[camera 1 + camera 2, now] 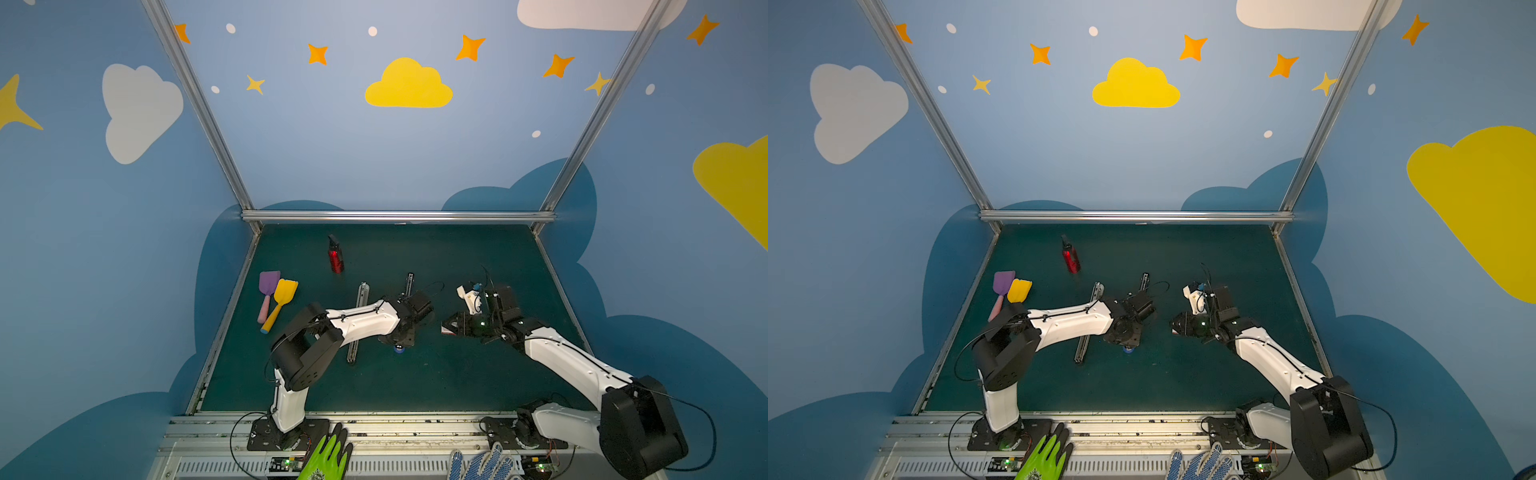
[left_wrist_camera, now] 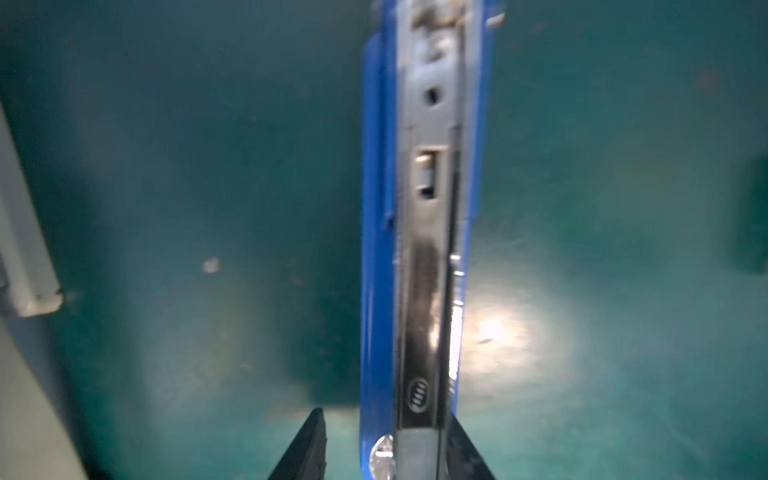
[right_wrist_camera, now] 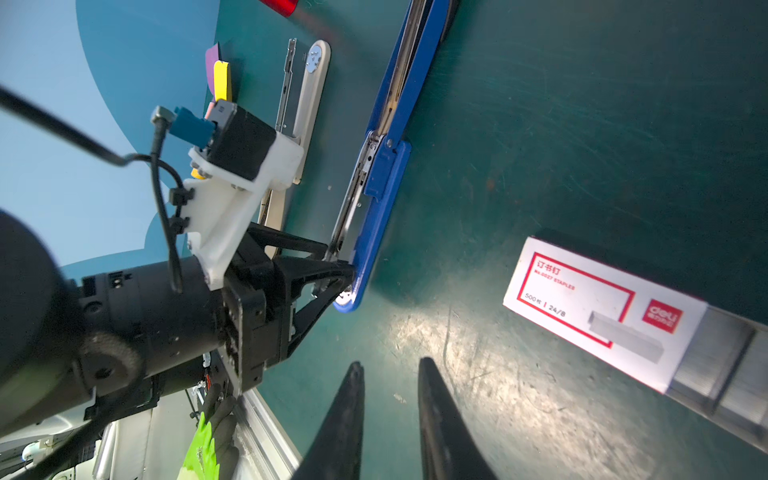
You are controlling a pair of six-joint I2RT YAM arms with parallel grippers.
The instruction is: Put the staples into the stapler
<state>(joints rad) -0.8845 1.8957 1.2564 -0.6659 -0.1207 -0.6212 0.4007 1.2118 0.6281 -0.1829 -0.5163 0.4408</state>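
The left gripper straddles the end of the stapler half-open, unclamped, and the right gripper is narrowly parted, empty, so fumbling the box at the stapler's three o'clock in a top view risks scattering staples.

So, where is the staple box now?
In a top view the staple box lies right of centre on the green mat, beside the tip of the right gripper.

I count one blue stapler, one staple box, one purple spatula, one yellow spatula, one red bottle, one cream-white stapler, one green glove
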